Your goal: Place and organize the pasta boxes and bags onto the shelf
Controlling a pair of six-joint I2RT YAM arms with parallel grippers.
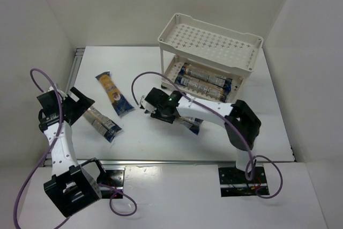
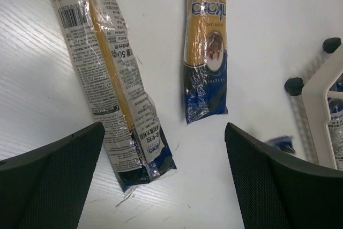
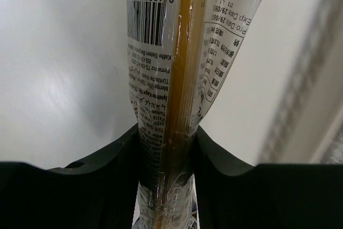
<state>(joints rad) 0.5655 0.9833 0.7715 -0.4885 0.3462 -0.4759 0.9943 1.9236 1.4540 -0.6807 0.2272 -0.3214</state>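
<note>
We count five long, narrow clear-plastic packets of yellow-orange pasta with dark blue ends. Two lie on the lower tray of the one cream-white perforated plastic two-tier rack (image 1: 211, 41), one packet (image 1: 201, 72) behind the other (image 1: 206, 87). Two more lie well to the left of the rack, one (image 1: 114, 94) nearer it and one (image 1: 102, 123) farther off. The fifth (image 3: 166, 52), in front of the rack, is pinched in the right gripper (image 3: 166, 132). We count two two-finger grippers, that one and the left gripper (image 2: 163, 127). We also count two purple cables, one (image 1: 32, 74) far left of the rack and one (image 1: 134, 83) just left of it.
</note>
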